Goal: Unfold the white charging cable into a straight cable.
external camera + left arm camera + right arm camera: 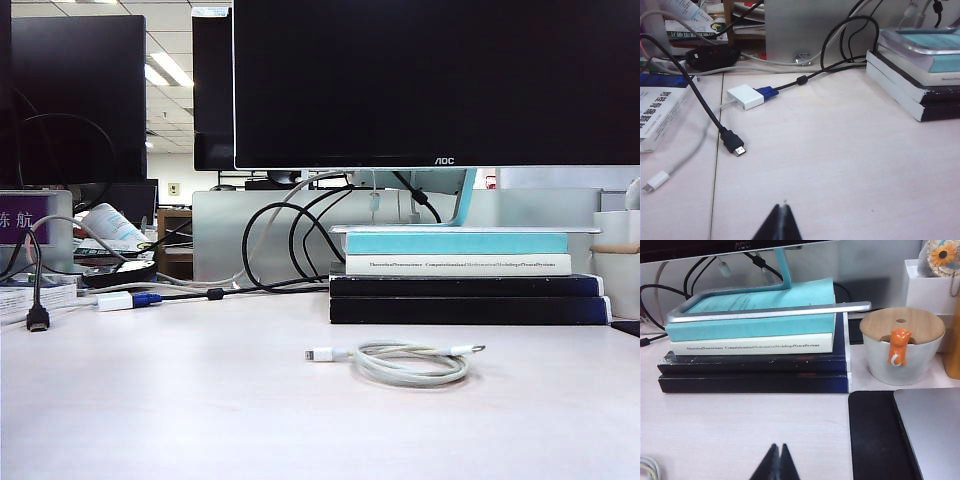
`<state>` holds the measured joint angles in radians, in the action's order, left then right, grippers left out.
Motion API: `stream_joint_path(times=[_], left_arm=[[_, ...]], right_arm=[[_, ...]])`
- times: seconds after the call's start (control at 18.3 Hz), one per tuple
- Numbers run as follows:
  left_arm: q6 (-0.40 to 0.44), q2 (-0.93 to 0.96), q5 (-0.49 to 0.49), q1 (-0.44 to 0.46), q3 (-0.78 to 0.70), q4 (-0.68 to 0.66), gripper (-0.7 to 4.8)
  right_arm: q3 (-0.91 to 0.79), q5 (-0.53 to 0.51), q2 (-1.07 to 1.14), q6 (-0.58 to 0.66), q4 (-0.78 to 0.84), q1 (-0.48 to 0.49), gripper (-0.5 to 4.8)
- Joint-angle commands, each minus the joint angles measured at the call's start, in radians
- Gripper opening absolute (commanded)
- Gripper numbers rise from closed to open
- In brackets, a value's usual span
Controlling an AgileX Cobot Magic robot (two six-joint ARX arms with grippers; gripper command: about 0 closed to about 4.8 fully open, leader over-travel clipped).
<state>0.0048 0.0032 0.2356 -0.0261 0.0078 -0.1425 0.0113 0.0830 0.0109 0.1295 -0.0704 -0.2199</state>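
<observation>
Lying coiled on the desk [150, 420] in front of the book stack [465, 285], the cable [405, 363] is sitting in a loose oval of a few loops, its two connector ends poking out to either side — untouched, by the look of it, so the unfolding is not yet begun. In the right wrist view only a sliver of the coil is showing at the frame's edge.

Both grippers are hanging back from it. The left gripper [783, 207] is sitting with its jaws pressed together, holding nothing, over bare desk near a black plug [733, 141] and a white adapter [745, 96]. The right gripper [776, 449] is likewise closed and empty, facing the books and a lidded white bowl [901, 347]. Neither arm is showing in the exterior view.

The books are propping up a monitor stand [765, 310] — likely why they are stacked there. The desk is pale, smooth and matt, so the glossy cord should be sliding easily once pulled. Behind, an office is showing: ceiling lights, other screens, black leads trailing down.
</observation>
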Motion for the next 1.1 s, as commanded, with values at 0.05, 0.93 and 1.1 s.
stream_joint_path(times=[0.05,0.93,1.1], left_arm=[[-0.016,-0.002,0.012,-0.001,0.0,-0.013,-0.04],[-0.192,0.143,0.146,-0.002,0.298,0.116,-0.05],[-0.132,0.311,0.174,-0.002,0.435,0.129,-0.05]], right_arm=[[-0.005,-0.003,0.001,-0.002,0.014,0.0,-0.06],[0.168,0.099,0.048,-0.013,0.03,-0.103,-0.06],[0.258,0.127,0.132,-0.018,0.027,-0.109,-0.06]])
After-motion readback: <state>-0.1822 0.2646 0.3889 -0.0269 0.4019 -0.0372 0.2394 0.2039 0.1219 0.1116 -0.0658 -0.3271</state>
